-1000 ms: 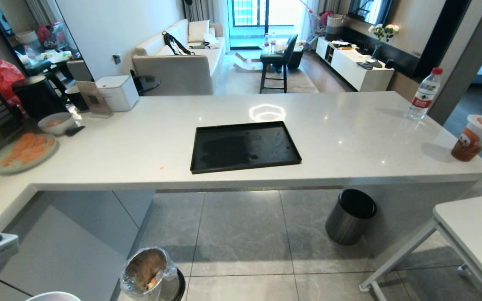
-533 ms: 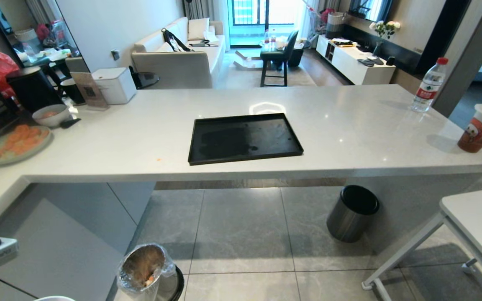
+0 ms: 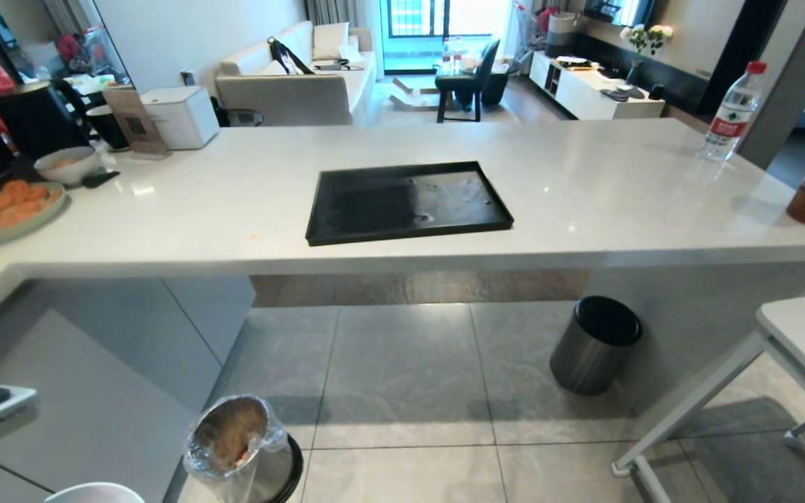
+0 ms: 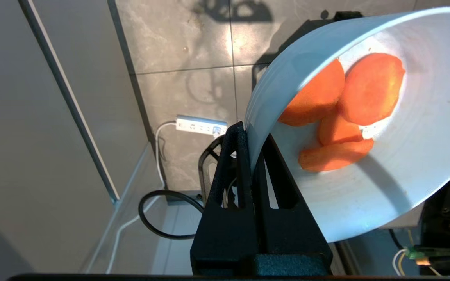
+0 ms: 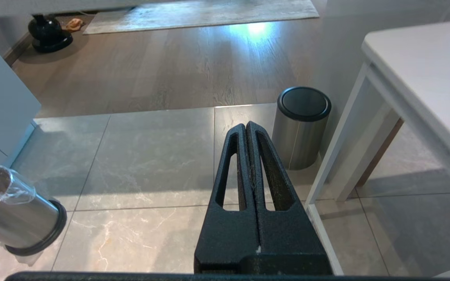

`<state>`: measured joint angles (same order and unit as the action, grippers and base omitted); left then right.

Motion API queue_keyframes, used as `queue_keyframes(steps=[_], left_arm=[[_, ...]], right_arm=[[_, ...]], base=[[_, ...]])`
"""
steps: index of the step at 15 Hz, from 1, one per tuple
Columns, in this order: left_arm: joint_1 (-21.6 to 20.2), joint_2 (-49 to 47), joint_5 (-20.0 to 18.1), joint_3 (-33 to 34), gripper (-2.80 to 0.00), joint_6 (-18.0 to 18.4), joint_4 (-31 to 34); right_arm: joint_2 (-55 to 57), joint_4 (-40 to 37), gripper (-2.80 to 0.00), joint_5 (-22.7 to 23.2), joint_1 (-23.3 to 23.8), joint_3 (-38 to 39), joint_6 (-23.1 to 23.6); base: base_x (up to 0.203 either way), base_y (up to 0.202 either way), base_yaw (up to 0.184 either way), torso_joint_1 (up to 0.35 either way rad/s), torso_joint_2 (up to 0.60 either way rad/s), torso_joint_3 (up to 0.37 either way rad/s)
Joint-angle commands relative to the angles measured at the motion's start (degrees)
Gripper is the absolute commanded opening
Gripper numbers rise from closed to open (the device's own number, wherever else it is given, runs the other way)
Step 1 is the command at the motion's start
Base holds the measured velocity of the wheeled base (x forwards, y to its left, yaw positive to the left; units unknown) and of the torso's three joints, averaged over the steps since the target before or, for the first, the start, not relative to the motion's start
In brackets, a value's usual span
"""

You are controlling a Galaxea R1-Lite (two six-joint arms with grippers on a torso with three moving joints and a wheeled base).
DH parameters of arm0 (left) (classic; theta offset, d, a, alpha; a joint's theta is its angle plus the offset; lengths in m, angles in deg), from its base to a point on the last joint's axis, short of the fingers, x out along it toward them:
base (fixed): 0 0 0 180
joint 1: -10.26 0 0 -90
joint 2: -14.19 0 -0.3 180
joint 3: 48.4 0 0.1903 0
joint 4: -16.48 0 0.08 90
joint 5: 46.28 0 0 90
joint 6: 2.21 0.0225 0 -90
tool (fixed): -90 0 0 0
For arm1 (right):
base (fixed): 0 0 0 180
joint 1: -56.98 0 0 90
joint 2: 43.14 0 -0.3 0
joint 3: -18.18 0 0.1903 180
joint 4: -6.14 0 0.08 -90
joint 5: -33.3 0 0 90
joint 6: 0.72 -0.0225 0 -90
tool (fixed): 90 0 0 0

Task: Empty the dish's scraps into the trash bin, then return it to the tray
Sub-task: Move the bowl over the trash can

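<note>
Beside the left claw (image 4: 248, 134): it clenched the dish (image 4: 385, 156) by its rim.
Scraps (image 4: 342, 113): lay inside, partly hidden by the wall.
Dish: cut off at frame edge.
Trash bin (image 3: 238, 447): on tiled floor.
Tray (image 3: 406, 202): on desk (image 3: 619, 202).
Right claw (image 5: 247, 128): clenched, empty.

Glossy black tray (image 3: 408, 202), shiny metal trash bin (image 3: 238, 447), crinkled clear plastic liner (image 3: 271, 441)

The tray (image 3: 408, 202) is lying on the counter (image 3: 584, 202); the trash bin (image 3: 238, 447) is standing on the floor, below and left.
</note>
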<state>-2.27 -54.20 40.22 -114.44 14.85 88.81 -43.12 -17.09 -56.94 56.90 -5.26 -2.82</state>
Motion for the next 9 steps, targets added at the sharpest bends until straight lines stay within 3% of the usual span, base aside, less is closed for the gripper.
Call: queue_keyframes(steps=[1, 9], left_arm=[[1.0, -1.1, 0.0, -0.1, -2.8, 0.0, 0.1], [2.0, -1.7, 0.1, 0.2, -2.8, 0.0, 0.1]], right_arm=[[0.1, 0.0, -2.8, 0.0, 0.0, 0.0, 0.0], [0.1, 0.0, -2.8, 0.1, 0.0, 0.0, 0.0]], base=[[0.0, 0.0, 0.0, -0.163, 0.54, 0.369], [0.0, 0.0, 0.0, -0.129, 0.5, 0.369]])
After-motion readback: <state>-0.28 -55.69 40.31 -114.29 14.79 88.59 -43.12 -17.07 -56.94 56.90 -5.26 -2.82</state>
